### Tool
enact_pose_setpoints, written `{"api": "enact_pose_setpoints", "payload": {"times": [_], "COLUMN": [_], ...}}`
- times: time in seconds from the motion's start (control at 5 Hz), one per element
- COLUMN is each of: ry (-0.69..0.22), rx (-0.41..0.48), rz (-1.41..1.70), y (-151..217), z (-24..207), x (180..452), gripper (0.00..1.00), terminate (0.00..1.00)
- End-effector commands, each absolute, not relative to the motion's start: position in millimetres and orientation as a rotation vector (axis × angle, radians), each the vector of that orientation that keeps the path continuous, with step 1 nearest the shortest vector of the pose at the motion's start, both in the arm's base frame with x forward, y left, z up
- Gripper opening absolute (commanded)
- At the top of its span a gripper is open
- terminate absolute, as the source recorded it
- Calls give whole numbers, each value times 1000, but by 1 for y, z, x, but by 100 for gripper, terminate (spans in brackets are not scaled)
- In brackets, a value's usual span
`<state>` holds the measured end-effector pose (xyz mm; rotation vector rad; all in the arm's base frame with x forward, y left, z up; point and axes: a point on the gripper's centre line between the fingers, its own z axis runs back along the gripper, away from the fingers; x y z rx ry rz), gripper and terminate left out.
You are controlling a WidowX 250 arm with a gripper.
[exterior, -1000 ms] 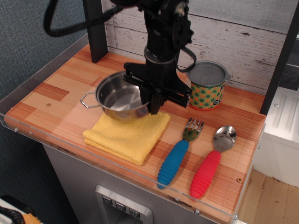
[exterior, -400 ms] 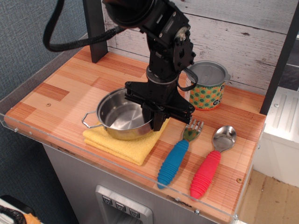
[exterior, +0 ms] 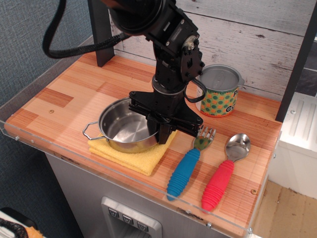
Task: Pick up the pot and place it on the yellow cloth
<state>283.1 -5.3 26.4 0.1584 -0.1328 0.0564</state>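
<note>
Under pot [exterior: 124,130], yellow cloth [exterior: 143,157] mostly hidden.

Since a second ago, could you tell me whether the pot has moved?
Yes. The pot, gripped at its rim by the gripper, has come down toward the table's front edge, away from the dotted can, onto the yellow cloth.

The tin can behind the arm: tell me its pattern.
Orange with green dots and a grey lid on the tin can, seen in the only view.

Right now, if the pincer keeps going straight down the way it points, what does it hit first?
Most likely the yellow cloth just beneath it. The pincer points down at the pot's right rim, which seems to sit on the cloth; depth is unclear.
</note>
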Motion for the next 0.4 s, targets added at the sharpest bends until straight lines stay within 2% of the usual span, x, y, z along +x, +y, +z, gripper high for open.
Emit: {"api": "enact_pose_setpoints", "payload": {"times": [0.0,0.2], "ry": [-153,-164], "rx": [139,145], "rz": [37,50], "y": [-10,-8], "z": [36,45], "x": [292,292], "gripper": [100,100], "terminate": [0,0]}}
